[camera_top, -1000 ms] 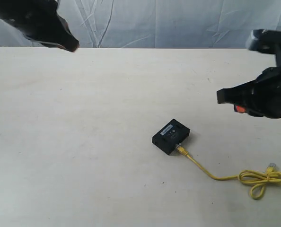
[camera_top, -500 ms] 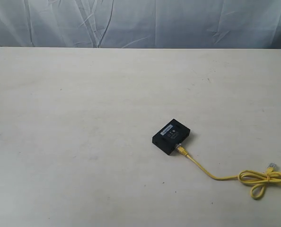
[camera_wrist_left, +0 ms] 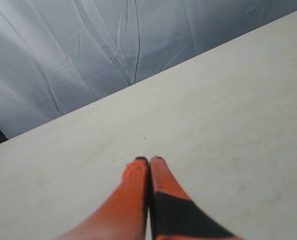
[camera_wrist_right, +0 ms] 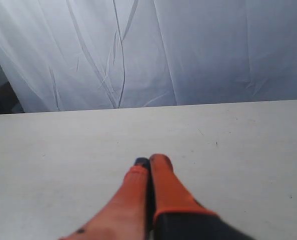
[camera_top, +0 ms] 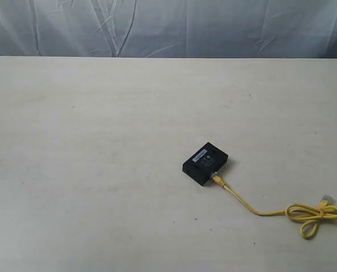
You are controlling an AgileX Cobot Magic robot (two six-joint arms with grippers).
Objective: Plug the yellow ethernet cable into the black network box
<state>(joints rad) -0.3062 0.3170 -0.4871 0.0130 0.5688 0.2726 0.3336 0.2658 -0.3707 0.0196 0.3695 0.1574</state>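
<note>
The pale surface (camera_top: 100, 141) is now free of both arms in the exterior view. One second ago they were hanging over its left and right far parts, and half a second ago only a small dark piece was left at the right edge. So the arms have pulled back from the work area.

Each wrist view shows its gripper above bare surface, with the grey cloth (camera_top: 185, 28) behind. The left gripper (camera_wrist_left: 149, 160) has its two orange fingers pressed together and carries nothing. The right gripper (camera_wrist_right: 149, 161) is the same: fingers together, nothing between them.

The yellow ethernet cable (camera_top: 259, 211) lies at the near right of the surface. Its tied loop (camera_top: 313, 218) and free plug (camera_top: 325, 199) are close to the right edge of the view. The cable and the box have not moved.

The black network box (camera_top: 205, 164) lies flat, a little right of the middle. It is the only thing here that holds something. The cable's other plug (camera_top: 217, 180) sits against its near side, where I judge the port to be. How deep the plug goes is too small to see. With the arms away and the plug at the box, I judge the task to be done.
</note>
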